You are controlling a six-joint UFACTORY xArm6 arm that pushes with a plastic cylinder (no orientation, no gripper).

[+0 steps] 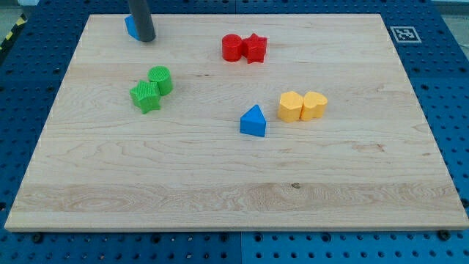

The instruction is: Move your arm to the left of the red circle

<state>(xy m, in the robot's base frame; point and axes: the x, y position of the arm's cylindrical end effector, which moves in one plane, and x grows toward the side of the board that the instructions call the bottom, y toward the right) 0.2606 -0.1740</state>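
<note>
The red circle [231, 47] lies near the view's top, a little right of centre, touching a red star-shaped block [255, 48] on its right. My tip [146, 39] stands near the view's top left, well to the left of the red circle. A blue block [132, 27] sits right behind the rod, mostly hidden by it, so its shape cannot be made out.
A green circle [160, 79] and a green star-shaped block [146, 96] touch each other at the left. A blue triangle [253, 122] lies at the centre. Two yellow blocks [290, 106] [314, 105] sit side by side to its right. The wooden board [234, 198] ends in blue pegboard all round.
</note>
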